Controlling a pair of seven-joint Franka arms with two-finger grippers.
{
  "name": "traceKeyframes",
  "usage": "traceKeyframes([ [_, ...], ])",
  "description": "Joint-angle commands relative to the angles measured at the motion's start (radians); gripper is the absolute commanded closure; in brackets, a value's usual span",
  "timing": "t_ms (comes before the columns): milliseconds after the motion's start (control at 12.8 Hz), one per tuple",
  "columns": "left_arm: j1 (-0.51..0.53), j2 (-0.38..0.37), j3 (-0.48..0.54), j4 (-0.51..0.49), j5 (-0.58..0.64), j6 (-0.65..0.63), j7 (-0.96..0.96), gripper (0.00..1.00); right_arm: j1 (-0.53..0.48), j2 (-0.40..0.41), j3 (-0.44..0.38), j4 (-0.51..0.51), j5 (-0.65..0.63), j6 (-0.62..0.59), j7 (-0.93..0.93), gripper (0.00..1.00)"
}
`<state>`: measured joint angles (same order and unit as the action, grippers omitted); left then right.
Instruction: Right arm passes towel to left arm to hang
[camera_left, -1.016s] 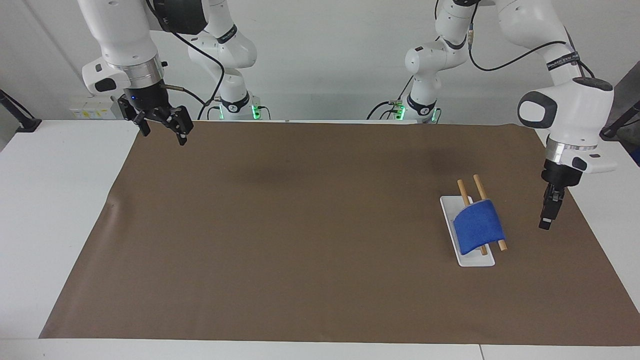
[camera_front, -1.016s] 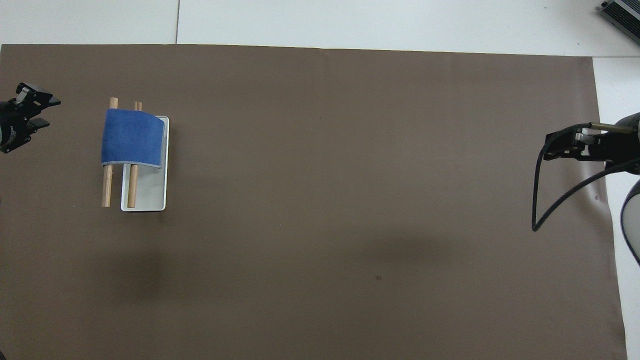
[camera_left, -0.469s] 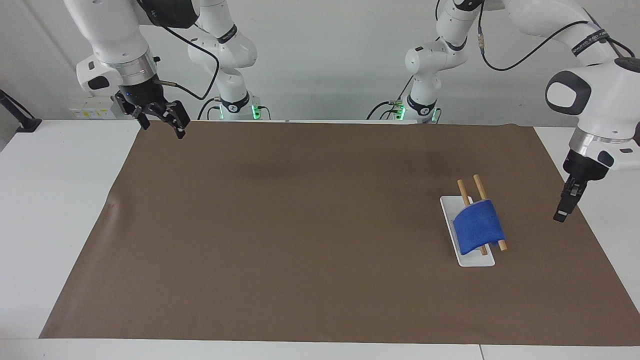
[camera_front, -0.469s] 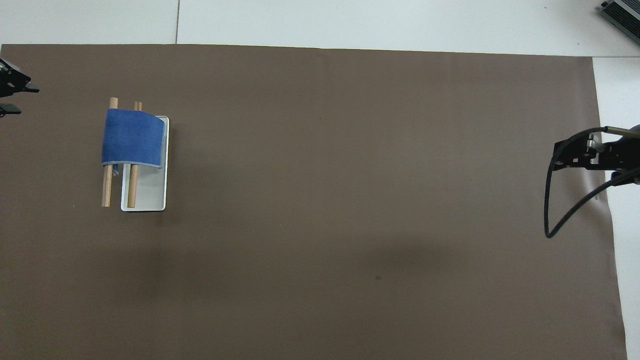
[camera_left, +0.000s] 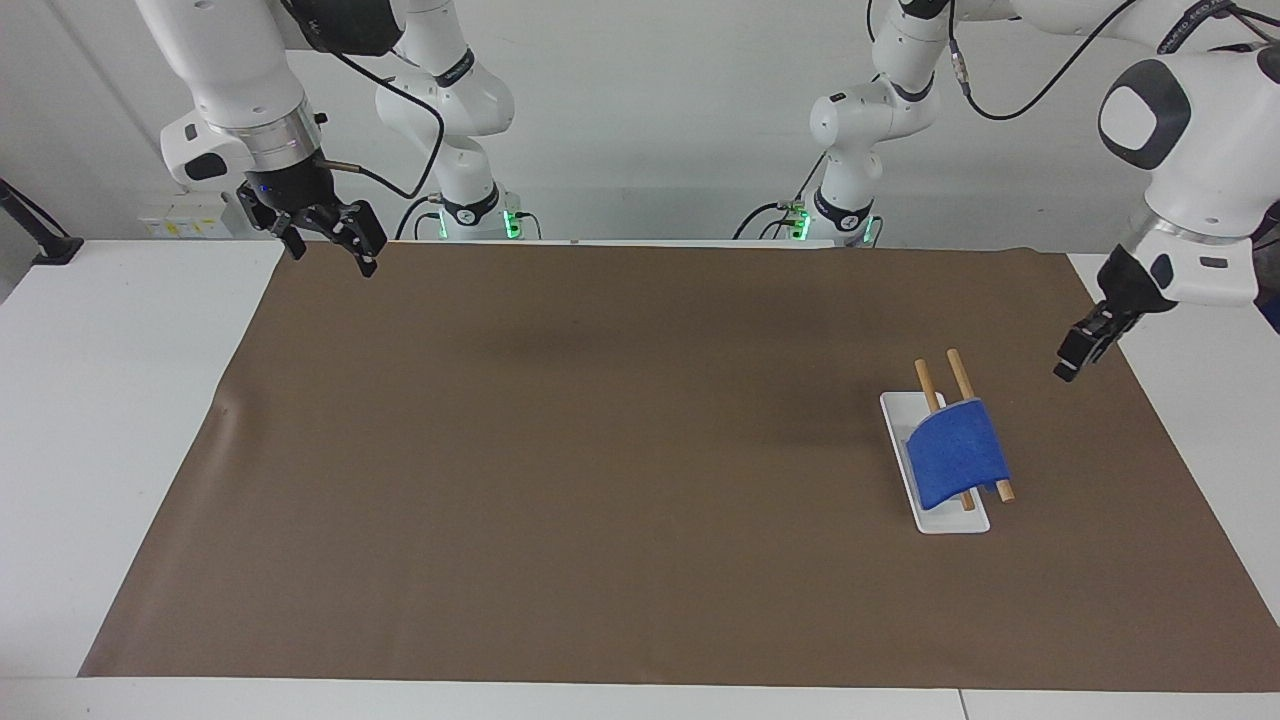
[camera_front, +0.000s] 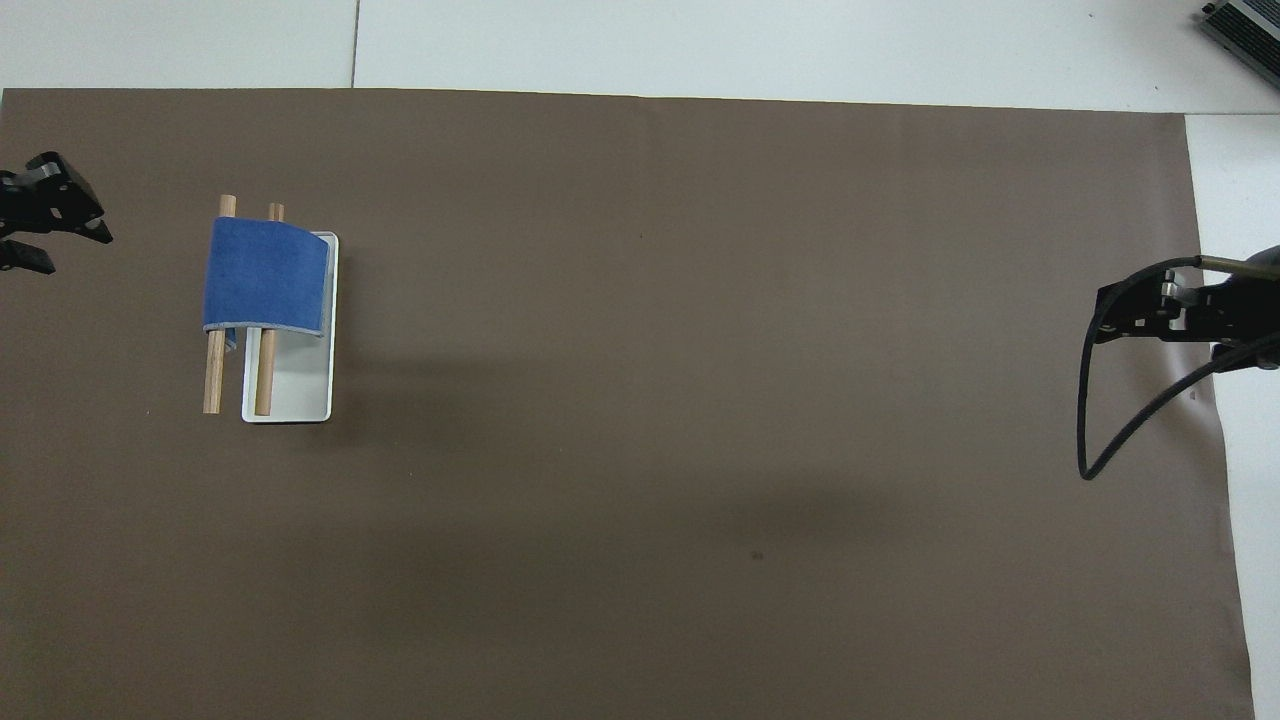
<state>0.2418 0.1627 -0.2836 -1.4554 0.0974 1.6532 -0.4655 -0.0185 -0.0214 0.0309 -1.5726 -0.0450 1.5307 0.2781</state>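
Two rods of the rack carry the towel, at the right of the facing view, long axis running toward my robots. Up and right of it hangs my left gripper, nearer, its finger gap unreadable. At upper left my right gripper is wide open, empty.

Bright, even light falls from above on the brown mat, which shows no glare and only soft, blurred shadow patches near its middle and beside the rack, while both views stay sharp to their edges.
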Motion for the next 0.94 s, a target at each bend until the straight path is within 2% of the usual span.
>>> traceKeyframes([
  [0, -0.007, 0.008, -0.072, 0.072, 0.071, -0.174, 0.115, 0.46, -0.007, -0.008, -0.019, -0.009, 0.024, -0.014, -0.030, 0.00],
  [156, -0.016, 0.006, -0.110, 0.081, 0.077, -0.230, 0.152, 0.46, -0.012, -0.008, -0.019, -0.010, 0.024, -0.012, -0.033, 0.00],
  [469, -0.033, 0.005, -0.186, 0.090, 0.071, -0.253, 0.153, 0.46, -0.012, -0.008, -0.017, -0.012, 0.025, -0.009, -0.135, 0.00],
  [859, 0.034, -0.022, -0.171, 0.084, 0.078, -0.250, 0.194, 0.46, -0.017, -0.008, -0.020, -0.012, 0.065, -0.003, -0.146, 0.00],
])
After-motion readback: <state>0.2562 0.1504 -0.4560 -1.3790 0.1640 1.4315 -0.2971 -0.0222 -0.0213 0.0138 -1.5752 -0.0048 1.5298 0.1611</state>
